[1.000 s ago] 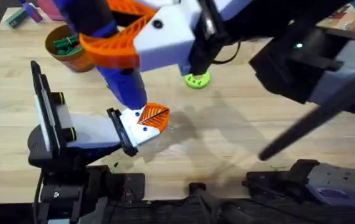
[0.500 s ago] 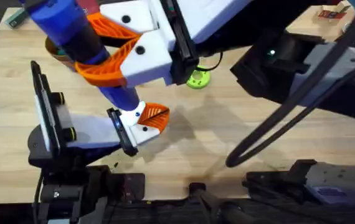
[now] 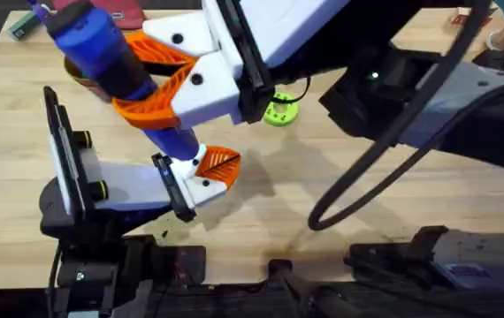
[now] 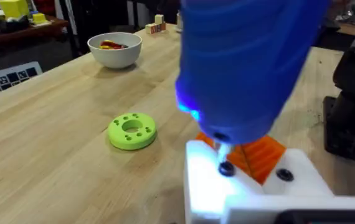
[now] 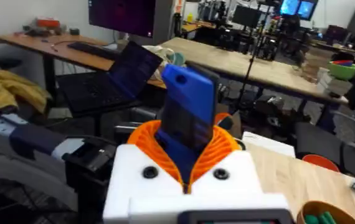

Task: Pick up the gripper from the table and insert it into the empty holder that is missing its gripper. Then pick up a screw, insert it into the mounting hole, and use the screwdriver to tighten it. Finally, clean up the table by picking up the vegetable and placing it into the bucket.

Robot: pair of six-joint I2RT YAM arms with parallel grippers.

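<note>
My right gripper (image 3: 150, 88) reaches across the table and is shut on the blue screwdriver (image 3: 110, 55), which leans with its top toward the far left. The orange pads of my right gripper (image 5: 188, 158) clamp the screwdriver (image 5: 187, 106). The screwdriver (image 4: 246, 68) has its thin metal tip on a dark screw (image 4: 226, 168) set in the white and orange part of my left gripper (image 4: 246, 186). My left gripper (image 3: 203, 175) is held well above the table. The lime-green holder (image 3: 278, 112) lies flat beyond it, apart from both grippers. The loose gripper piece and the vegetable are out of view.
A white bowl (image 4: 114, 48) with red and yellow pieces stands at the table's far side. The bucket (image 5: 319, 213), with dark green pieces inside, sits at the far left. A second dark screw (image 4: 283, 175) sits beside the first. Bare wood surrounds the holder (image 4: 132, 130).
The right arm has swung left, tilting the screwdriver's top further toward the far left. Its tip stays at my left gripper. The left arm and the green holder have not moved.
</note>
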